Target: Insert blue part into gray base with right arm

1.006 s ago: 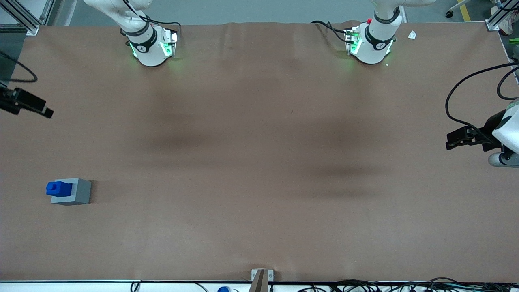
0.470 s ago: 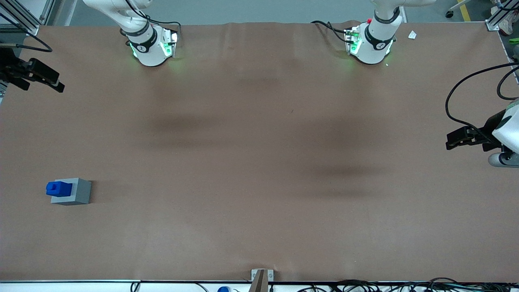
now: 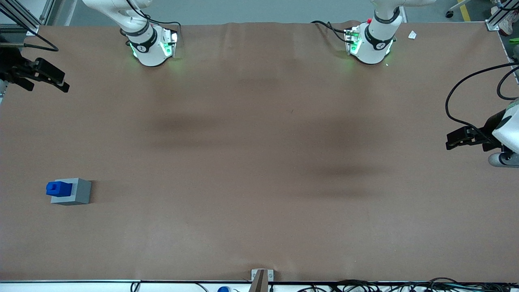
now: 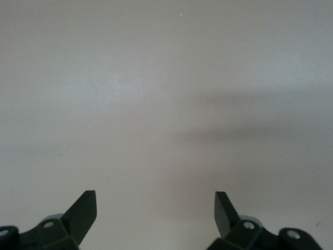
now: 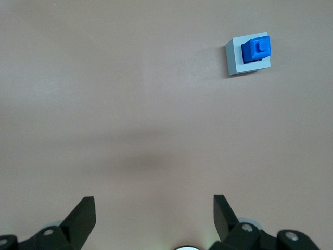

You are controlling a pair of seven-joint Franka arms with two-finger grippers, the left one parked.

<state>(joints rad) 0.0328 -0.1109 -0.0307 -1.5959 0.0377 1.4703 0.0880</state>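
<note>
The blue part (image 3: 59, 189) sits in the gray base (image 3: 77, 192) – so the gripper (image 5: 153, 214) hangs far off, fingers wide and holding nothing.

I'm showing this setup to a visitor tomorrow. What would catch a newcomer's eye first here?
The bright blue part stands out most, sitting in the gray base on the brown table, toward the working arm's end. Next comes the black gripper of the right arm, hanging farther from the front camera than the blocks, well apart from them, jaws open and holding nothing.
</note>
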